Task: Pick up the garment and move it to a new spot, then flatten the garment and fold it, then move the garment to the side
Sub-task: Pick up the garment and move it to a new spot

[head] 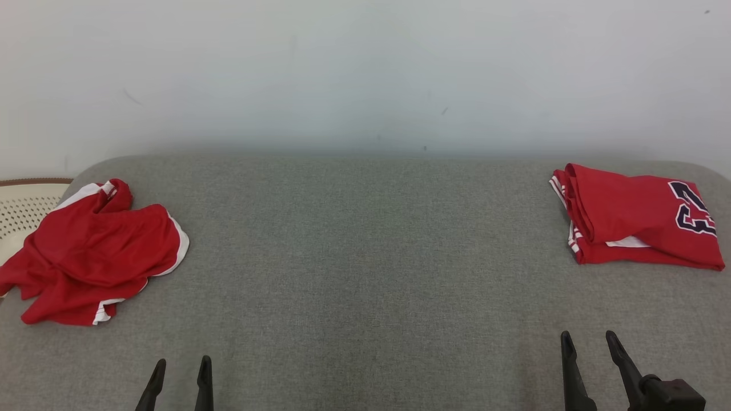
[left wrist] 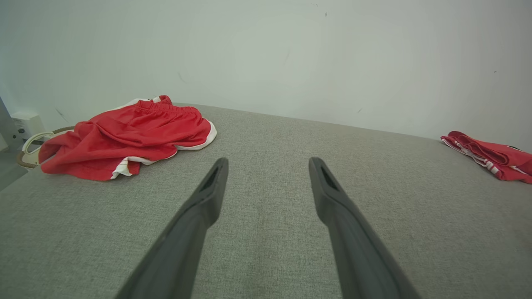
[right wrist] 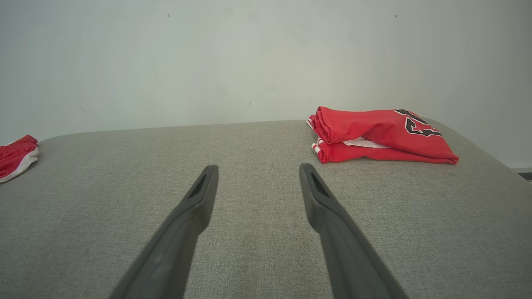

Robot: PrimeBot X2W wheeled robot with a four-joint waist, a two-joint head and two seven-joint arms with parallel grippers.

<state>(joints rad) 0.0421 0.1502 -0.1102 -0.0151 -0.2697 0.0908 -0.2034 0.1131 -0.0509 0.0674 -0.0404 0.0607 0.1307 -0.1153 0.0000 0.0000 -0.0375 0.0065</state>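
You have two red garments, one crumpled pair of shorts [head: 94, 251] and one folded numbered top [head: 634, 222], plus one pale basket [head: 23, 208].

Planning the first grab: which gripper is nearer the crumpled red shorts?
Left. The left gripper sits just in front of the crumpled shorts, slightly to their right; the right gripper is far across the cushion, in front of the folded red garment.
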